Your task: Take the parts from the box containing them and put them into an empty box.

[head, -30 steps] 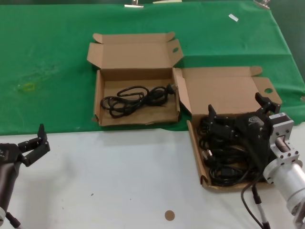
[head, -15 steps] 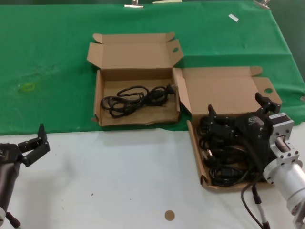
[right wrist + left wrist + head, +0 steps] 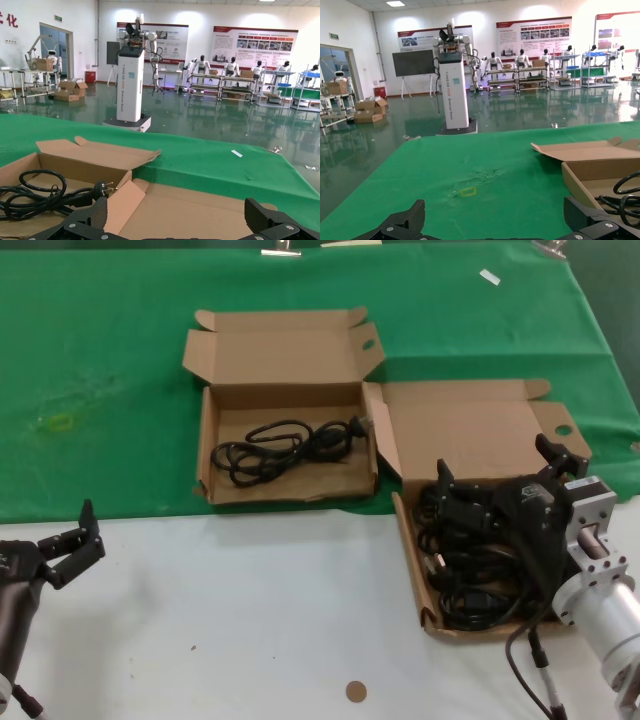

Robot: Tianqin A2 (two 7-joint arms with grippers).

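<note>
Left gripper (image 3: 68, 543) idles spread wide near the table edge; the far-left box (image 3: 287, 455) holds one cable (image 3: 285, 448) already (first transfer likely done), while right gripper (image 3: 497, 480), fingers wide, hovers over the cable pile (image 3: 475, 570) in the right box (image 3: 470, 435).

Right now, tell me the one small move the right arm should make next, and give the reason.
Probably lower the right gripper a little and close it on one of the black cables. It is open and sits over the pile in the right box, gripping nothing as far as the head view shows. The left box holds one cable already. The left gripper waits open over the white table.
</note>
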